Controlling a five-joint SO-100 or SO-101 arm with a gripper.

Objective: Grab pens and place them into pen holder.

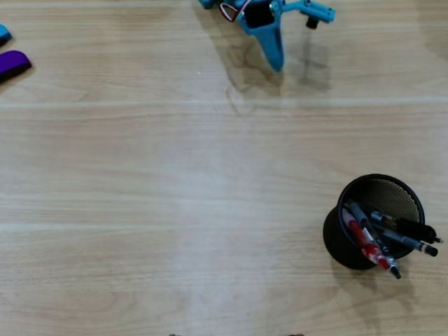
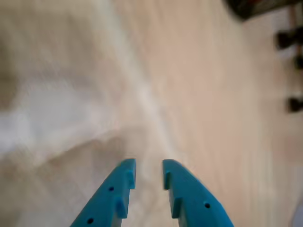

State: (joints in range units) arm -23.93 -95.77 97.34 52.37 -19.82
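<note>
Claw (image 2: 149, 166) empty, fingers narrowly apart, over pale wood-grain table (image 1: 175, 210); pens (image 1: 371, 241) in pen holder (image 1: 350, 245).

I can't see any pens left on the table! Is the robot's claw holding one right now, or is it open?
Gripper: open a little, holding nothing; only bare table shows between its fingers.
</note>
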